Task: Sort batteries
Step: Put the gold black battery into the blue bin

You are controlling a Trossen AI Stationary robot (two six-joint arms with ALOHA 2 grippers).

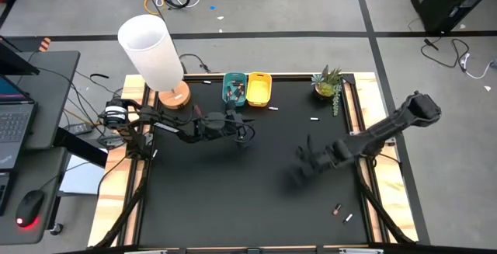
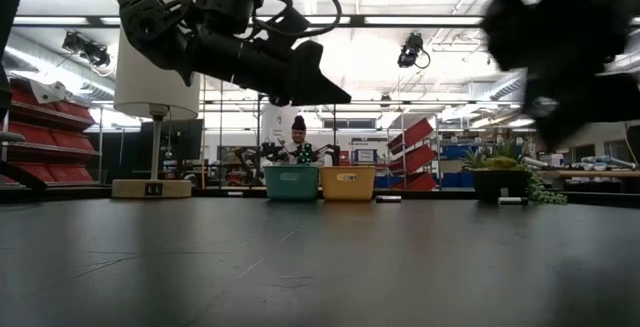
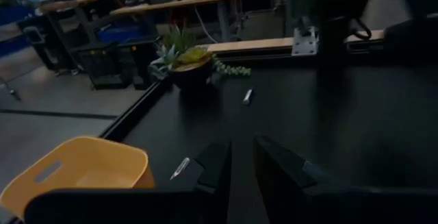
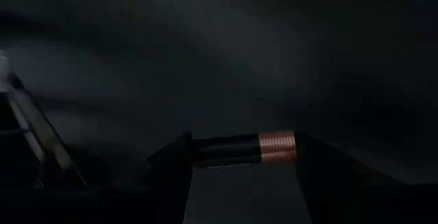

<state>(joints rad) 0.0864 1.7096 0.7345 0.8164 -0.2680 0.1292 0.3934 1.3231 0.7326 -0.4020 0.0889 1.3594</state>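
In the right wrist view a black battery with a copper end sits between the fingers of my right gripper, which hangs over the table's middle right, blurred. My left gripper hovers just in front of the teal bin and yellow bin, pointing nearly level toward the table's right. Its fingers stand a narrow gap apart with nothing seen between them. Loose batteries lie on the mat by the yellow bin, farther right and near the front right corner. My right gripper pinches the battery end to end between its two fingers. The copper end is against one finger and the black end against the other, so the battery spans the gap. The fingers slant down from the table's right side. The battery is clear of the mat.
A potted plant stands at the far right corner and a white lamp at the far left. The teal bin holds several batteries. Wooden rails edge the black mat on both sides.
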